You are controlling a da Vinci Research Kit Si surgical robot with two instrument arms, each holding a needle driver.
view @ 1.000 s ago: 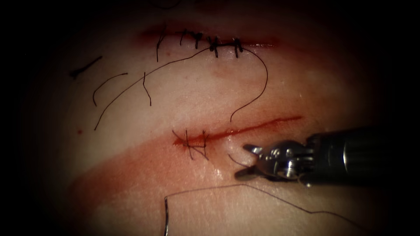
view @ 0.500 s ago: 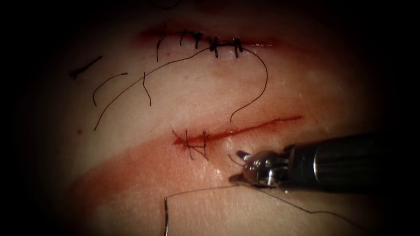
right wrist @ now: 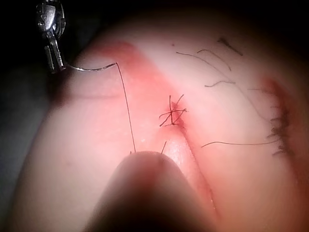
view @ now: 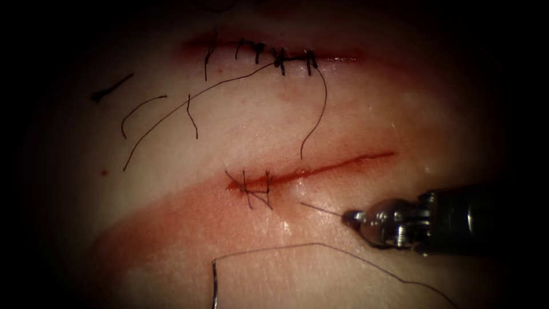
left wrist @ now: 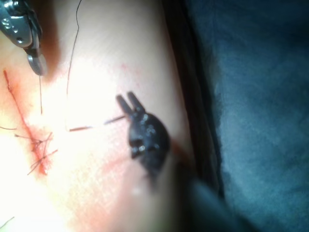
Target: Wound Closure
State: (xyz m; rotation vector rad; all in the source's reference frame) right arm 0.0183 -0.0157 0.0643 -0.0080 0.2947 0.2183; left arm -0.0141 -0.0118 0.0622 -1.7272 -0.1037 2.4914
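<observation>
Right tool (view: 350, 217) comes in from the right, below the cut (view: 343, 164). Its jaws are clamped on the thread (view: 320, 209). That piece runs straight and taut from the jaws to a spot in the tissue (view: 171, 246) just below the cut, right of the stitches (view: 254, 186). The stitches close only the cut's left end; the rest lies open to the right.

In the right wrist view, the left tool (right wrist: 55, 63) has its jaws closed on the needle (right wrist: 89, 69) near the end away from the thread. The needle is free of the tissue and its curve hangs out over the surface. In the endoscope view the needle (view: 215, 283) sits at the bottom edge, below and left of the stitches. More thread trails from it across to the right, passing under the right tool.

Red fluid (view: 189, 212) smears the tissue beside the cut's left end. A second cut (view: 280, 57) further up is stitched shut, with a strand hanging from it toward the lower cut. Cut ends (view: 143, 109) lie loose to the left.
</observation>
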